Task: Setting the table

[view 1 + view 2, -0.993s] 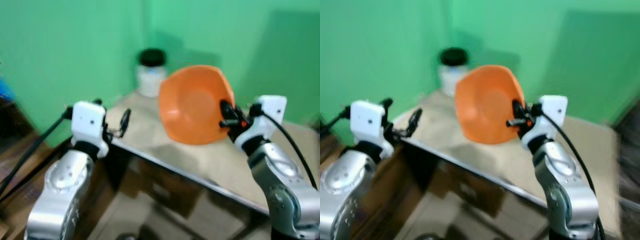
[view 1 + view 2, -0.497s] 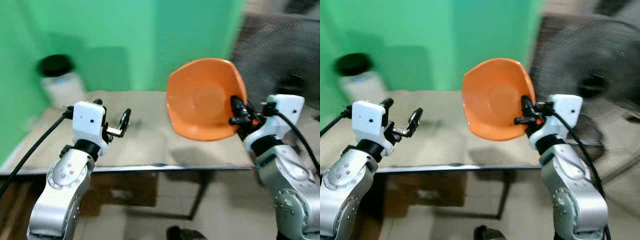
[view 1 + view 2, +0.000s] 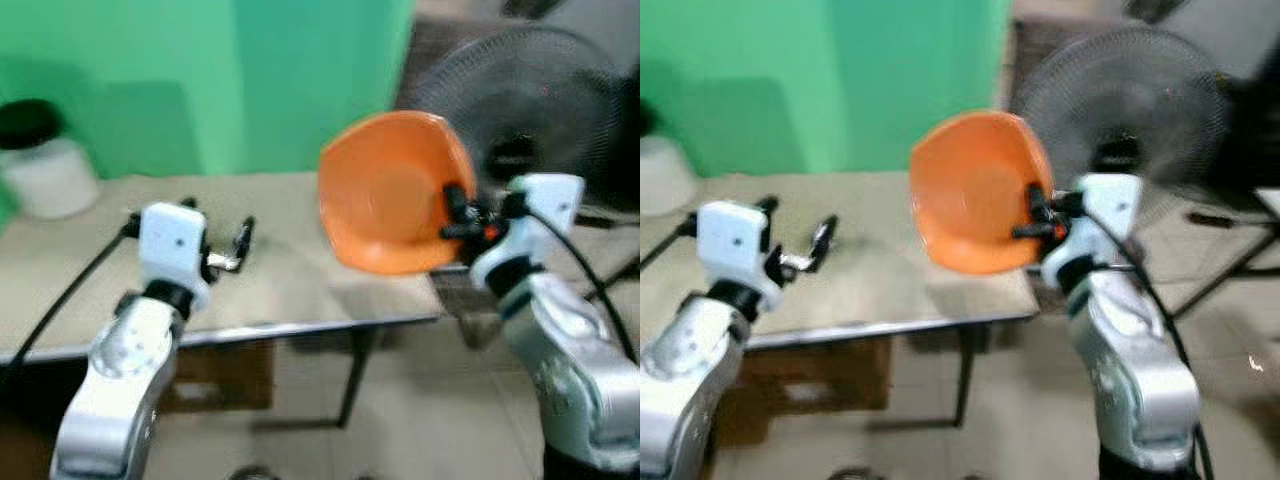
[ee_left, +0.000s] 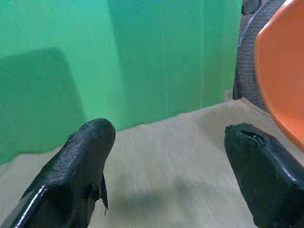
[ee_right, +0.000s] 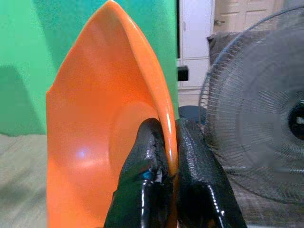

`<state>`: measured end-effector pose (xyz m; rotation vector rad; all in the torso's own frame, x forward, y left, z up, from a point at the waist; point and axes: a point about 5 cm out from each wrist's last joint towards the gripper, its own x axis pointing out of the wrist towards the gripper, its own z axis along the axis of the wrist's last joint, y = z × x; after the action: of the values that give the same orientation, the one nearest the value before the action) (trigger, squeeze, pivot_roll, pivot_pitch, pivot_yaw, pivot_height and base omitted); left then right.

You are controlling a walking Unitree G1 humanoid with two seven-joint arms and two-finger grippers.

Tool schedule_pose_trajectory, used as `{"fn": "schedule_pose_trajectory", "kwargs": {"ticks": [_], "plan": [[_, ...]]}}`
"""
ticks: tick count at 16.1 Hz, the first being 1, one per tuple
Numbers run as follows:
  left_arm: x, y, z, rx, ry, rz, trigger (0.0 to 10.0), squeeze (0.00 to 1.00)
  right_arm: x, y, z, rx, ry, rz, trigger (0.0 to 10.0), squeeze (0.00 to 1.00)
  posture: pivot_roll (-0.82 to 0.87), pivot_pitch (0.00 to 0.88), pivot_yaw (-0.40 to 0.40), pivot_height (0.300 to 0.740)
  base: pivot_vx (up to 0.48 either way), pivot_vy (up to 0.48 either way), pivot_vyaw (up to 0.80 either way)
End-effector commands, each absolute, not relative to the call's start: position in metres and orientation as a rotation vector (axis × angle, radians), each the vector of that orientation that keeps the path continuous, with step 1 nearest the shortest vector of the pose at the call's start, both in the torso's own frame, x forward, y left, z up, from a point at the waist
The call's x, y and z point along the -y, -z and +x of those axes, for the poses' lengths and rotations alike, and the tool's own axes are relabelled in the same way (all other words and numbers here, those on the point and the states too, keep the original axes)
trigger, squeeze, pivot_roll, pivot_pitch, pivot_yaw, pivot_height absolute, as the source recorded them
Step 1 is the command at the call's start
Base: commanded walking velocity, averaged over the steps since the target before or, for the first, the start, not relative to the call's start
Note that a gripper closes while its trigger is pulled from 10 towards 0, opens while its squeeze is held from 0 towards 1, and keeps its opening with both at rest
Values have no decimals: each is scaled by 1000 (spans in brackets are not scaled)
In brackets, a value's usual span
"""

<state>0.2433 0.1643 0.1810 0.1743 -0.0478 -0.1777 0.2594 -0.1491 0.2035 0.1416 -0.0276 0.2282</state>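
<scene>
Right wrist view: right gripper (image 5: 164, 166) jaws closed tight on the rim of the orange bowl (image 5: 102, 142), one finger inside the rim, one outside. Bowl held up on edge in the air, hollow side facing back toward the robot, off the surface.

Left eye view: bowl (image 3: 390, 205) sits at about 1 o'clock from frame center, over the right end of the surface (image 3: 290, 270), right gripper (image 3: 458, 212) at its 3 o'clock edge. Left gripper (image 3: 238, 245) at about 9 o'clock, jaws wide apart, holding nothing, hovering above the surface near its front edge; left wrist view shows both black fingers (image 4: 78, 166) spread with bare tabletop between them.

Surface is a beige table with a metal front edge. White jar with black lid (image 3: 40, 165) stands at the far left, about 10 o'clock, well apart from the grippers. Green wall (image 3: 200, 80) behind. Standing fan (image 3: 525, 95) with a dark wire grille at 2 o'clock, behind the bowl, off the table's right end. Floor is light tile. Frames are a bit blurred.
</scene>
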Motion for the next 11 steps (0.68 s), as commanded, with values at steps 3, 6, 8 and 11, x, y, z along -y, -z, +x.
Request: {"fn": "schedule_pose_trajectory", "kwargs": {"ticks": [3,6,8,11], "plan": [[-156,-182,246,61,199,157,10000,0,159,-212,260,63,-186,113,10000,0,-18,0,-30,740,0,0,-800],[-153,-183,247,58,218,136,10000,0,162,-212,260,59,-152,111,10000,0,-32,0,-19,740,0,0,-800],[-155,-183,250,56,201,110,10000,0,164,-211,260,53,-140,104,10000,0,-37,0,-13,740,0,0,-800],[-157,-189,253,65,185,88,10000,0,171,-208,259,31,-95,108,10000,0,-32,0,-14,740,0,0,-800]]}}
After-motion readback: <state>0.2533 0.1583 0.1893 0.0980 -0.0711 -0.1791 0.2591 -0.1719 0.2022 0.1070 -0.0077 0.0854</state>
